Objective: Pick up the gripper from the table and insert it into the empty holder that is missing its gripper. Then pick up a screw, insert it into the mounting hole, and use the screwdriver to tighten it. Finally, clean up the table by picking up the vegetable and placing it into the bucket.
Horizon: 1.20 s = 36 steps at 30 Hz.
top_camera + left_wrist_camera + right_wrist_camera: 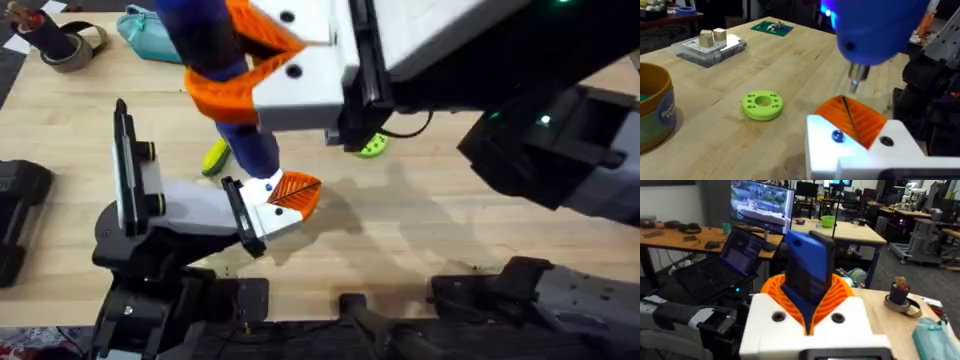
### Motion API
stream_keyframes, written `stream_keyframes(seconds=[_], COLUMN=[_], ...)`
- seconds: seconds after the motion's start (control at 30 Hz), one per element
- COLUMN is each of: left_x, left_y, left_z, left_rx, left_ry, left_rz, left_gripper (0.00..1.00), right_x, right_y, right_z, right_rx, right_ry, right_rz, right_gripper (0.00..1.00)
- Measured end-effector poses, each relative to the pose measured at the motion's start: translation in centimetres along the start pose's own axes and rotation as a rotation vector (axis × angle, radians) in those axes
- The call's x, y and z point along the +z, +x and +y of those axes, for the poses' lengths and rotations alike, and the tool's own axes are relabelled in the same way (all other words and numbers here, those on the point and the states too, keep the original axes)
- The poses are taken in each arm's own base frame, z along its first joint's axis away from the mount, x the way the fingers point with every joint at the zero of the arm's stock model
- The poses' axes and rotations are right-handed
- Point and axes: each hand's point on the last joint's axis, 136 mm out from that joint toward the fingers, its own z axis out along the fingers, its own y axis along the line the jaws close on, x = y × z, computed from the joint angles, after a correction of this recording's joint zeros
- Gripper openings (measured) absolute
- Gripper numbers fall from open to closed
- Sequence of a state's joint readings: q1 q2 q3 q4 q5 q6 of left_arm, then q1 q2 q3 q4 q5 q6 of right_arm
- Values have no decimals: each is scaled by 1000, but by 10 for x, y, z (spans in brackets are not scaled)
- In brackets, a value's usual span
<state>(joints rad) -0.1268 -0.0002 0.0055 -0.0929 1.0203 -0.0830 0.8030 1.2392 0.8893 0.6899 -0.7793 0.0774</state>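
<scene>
The screwdriver (215, 45) stands nearly upright above the middle of the tabletop (420, 230), pinched between the orange ribbed pads (255, 70) of the right end effector (262, 75), its narrow tip pointing down at the left end effector (290, 192). The left wrist view shows that tip (856, 80) hanging just above the orange pads (852, 120) of the left end effector (855, 132), with a thin dark seam where its two closed fingers meet. The right wrist view gives the blue body (809, 272) seated in the V of the pads. From overhead, the vegetable (214, 157) lies on the tabletop just beside the screwdriver's lower end, and a lime-green disc (373, 146) lies further right. The left wrist view adds the bucket (654, 107) near that disc (762, 104).
</scene>
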Motion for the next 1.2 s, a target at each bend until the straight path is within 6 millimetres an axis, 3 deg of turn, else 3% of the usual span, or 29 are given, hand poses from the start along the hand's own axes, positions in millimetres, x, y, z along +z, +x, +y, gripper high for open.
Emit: stream_keyframes(seconds=[0.4,0.67,1.2], left_x=[0,0,0], left_y=[0,0,0], left_z=[0,0,0], left_rx=[-1,0,0], left_ry=[0,0,0], left_rz=[0,0,0], left_gripper=[7,7,7], right_x=[1,5,7], right_y=[3,17,17], right_z=[0,-6,-3], right_rx=[-3,18,19], right_ry=[-3,-1,-8], right_rz=[-4,16,14], right_gripper=[25,25,25])
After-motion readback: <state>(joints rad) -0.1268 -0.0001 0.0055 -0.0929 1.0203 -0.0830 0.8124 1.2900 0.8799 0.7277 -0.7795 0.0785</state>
